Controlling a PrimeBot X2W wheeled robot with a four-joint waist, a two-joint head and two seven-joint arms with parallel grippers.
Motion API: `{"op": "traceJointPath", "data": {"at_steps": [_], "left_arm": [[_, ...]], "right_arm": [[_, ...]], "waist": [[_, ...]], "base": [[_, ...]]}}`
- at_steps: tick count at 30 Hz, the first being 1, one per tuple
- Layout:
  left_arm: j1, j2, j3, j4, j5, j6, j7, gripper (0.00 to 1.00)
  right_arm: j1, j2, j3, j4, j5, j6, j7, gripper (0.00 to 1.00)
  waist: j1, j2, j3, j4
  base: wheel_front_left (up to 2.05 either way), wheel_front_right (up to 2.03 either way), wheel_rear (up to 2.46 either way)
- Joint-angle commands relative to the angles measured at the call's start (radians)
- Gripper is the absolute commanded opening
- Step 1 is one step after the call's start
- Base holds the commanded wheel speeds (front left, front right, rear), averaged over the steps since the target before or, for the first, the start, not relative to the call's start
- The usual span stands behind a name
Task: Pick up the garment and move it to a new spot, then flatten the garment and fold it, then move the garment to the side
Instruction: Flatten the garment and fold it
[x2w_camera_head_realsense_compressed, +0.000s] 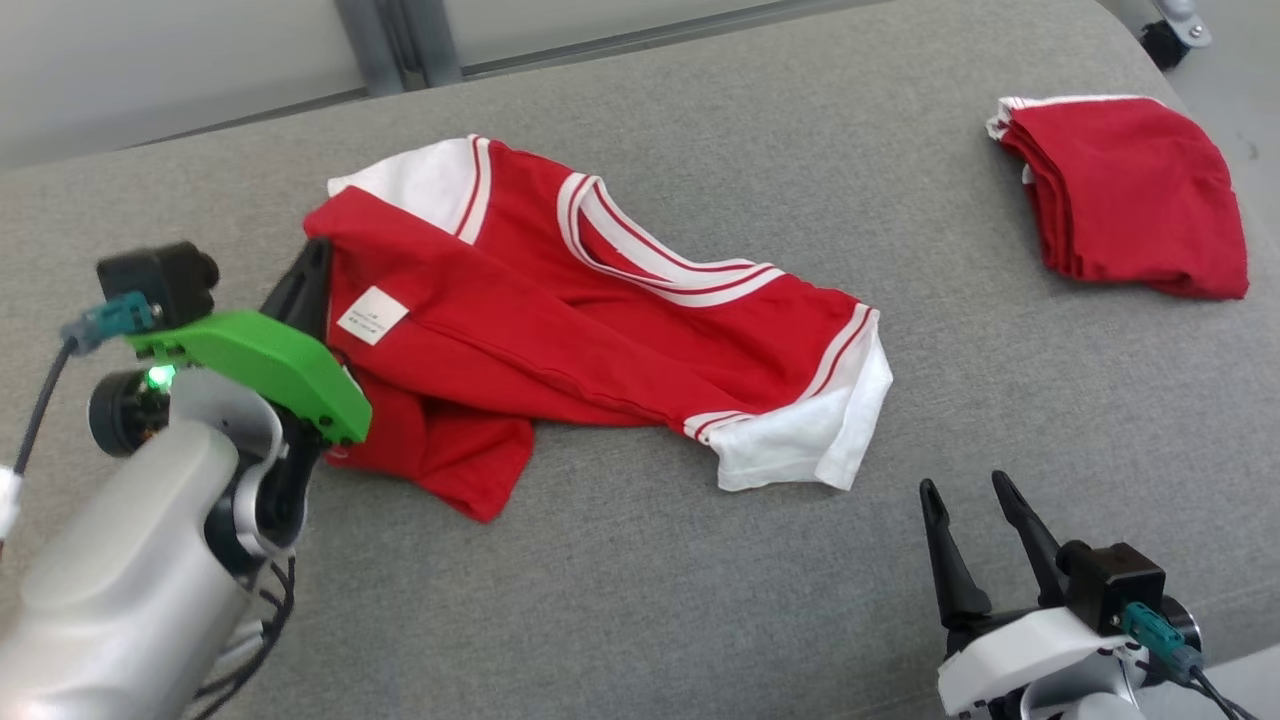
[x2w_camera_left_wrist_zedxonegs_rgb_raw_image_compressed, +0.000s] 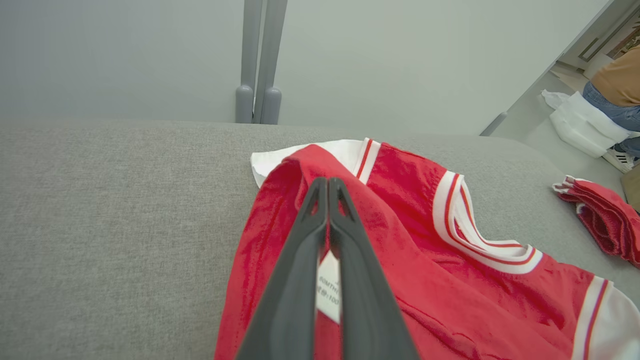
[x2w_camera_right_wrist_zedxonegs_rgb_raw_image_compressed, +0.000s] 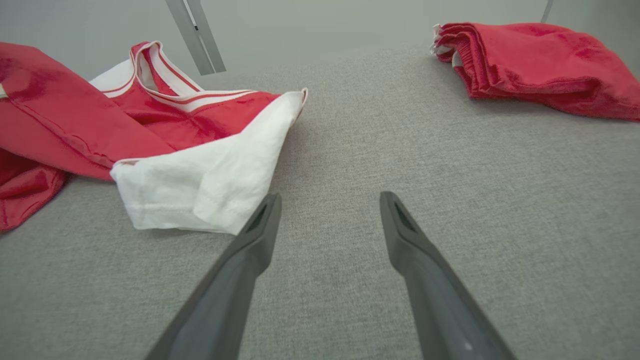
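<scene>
Garment (x2w_camera_head_realsense_compressed: 600, 330): red body, white sleeves, red-and-white striped collar and cuffs; white label (x2w_camera_head_realsense_compressed: 372, 315). Folded pile (x2w_camera_head_realsense_compressed: 1130, 190): red, seemingly white-edged. Surface (x2w_camera_head_realsense_compressed: 700, 600): plain grey weave.

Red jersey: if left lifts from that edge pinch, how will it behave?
Likely floppy: the red jersey lies crumpled in soft folds, so it should drape from the left gripper, shut on its edge. Probably light; the fabric looks thin. The white sleeve may drag on the grey cushion rather than slide freely, given the textured weave.
</scene>
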Motion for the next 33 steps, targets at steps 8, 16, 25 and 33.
{"op": "traceJointPath", "data": {"at_steps": [8, 16, 25, 33], "left_arm": [[0.377, 0.162, 0.05, -0.485, -0.049, 0.178, -0.103, 0.0], [0.711, 0.12, 0.12, -0.664, -0.173, 0.232, -0.136, 0.0], [0.818, 0.03, 0.139, -0.44, -0.222, 0.154, -0.141, 0.5], [0.86, -0.097, 0.38, -0.403, 0.15, 0.058, -0.139, 1.0]], "right_arm": [[0.066, -0.002, -0.044, -0.005, -0.036, -0.001, 0.0, 1.0], [0.046, -0.003, -0.022, 0.001, -0.047, -0.001, 0.0, 1.0], [0.068, -0.002, -0.022, 0.009, -0.046, -0.001, 0.0, 1.0], [0.089, -0.006, -0.046, -0.037, -0.064, -0.001, 0.0, 1.0]], "waist": [[-0.0001, 0.0, -0.094, 0.196], [-0.0001, 0.0, -0.086, 0.253], [-0.0001, 0.0, -0.112, 0.213], [-0.0001, 0.0, -0.151, 0.165]], "base": [[0.0, 0.0, 0.0], [0.0, 0.0, 0.0], [0.0, 0.0, 0.0], [0.0, 0.0, 0.0]]}}
